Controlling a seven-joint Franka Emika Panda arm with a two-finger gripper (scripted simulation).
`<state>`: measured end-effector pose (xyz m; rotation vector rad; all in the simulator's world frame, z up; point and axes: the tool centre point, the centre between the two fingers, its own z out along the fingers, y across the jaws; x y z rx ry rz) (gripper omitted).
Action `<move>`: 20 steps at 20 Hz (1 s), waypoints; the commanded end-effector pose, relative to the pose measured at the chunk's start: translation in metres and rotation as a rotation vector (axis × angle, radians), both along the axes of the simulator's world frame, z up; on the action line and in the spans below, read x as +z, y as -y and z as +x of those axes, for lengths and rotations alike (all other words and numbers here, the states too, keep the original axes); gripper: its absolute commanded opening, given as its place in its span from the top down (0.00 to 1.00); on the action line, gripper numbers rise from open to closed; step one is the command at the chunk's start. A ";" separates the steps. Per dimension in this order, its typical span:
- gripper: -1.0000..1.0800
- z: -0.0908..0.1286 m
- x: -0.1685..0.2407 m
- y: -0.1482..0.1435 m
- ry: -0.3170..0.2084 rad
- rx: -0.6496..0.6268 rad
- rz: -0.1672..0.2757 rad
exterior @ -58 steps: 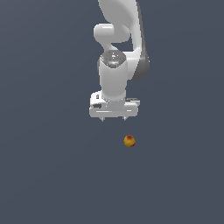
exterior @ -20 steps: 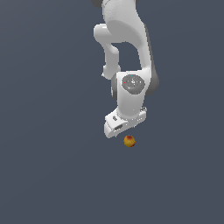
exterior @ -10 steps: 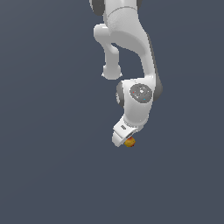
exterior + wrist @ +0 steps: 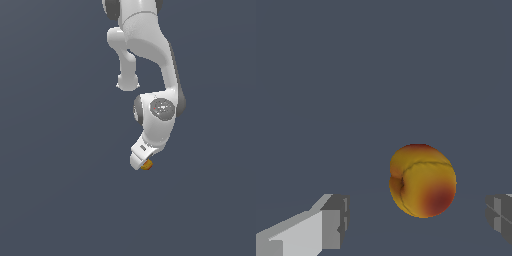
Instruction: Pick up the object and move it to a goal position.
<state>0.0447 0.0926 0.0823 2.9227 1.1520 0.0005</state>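
So the white arm [image 4: 150, 65] is folded way down, and in the exterior view its hand [image 4: 142, 161] sits right on top of the object [image 4: 146, 165], covering most of it: all you get is a small orange sliver poking out at the lower edge of the hand, toward the exterior view's right. From that angle you really can't make out the fingers at all, they're lost behind the hand's white body, so there's no reading the opening or whether anything touches the ball. The top of the arm is cut off by the frame too. The wrist view helps a lot more: the object [image 4: 423, 181] shows up as a roundish yellow-orange fruit thing with a red blotch and a crease across it, sitting on the plain dark grey worktop [image 4: 356, 75] between the two fingertips [image 4: 336, 222]. The hand is spread wide, with grey surface showing between the fruit and each finger, so it's not pinching anything. One finger is visible as a white-and-grey block, the other is mostly chopped off by the picture edge, just a grey corner. The ball looks closer to that cut-off finger than to the other. Whether the fingertips reach down to the worktop, I honestly can't tell.
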 end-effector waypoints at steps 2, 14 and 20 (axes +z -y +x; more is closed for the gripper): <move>0.04 -0.001 -0.012 0.000 -0.001 0.001 0.000; 1.00 0.000 -0.047 -0.001 0.000 0.006 0.000; 1.00 0.000 -0.047 -0.001 0.000 0.006 0.000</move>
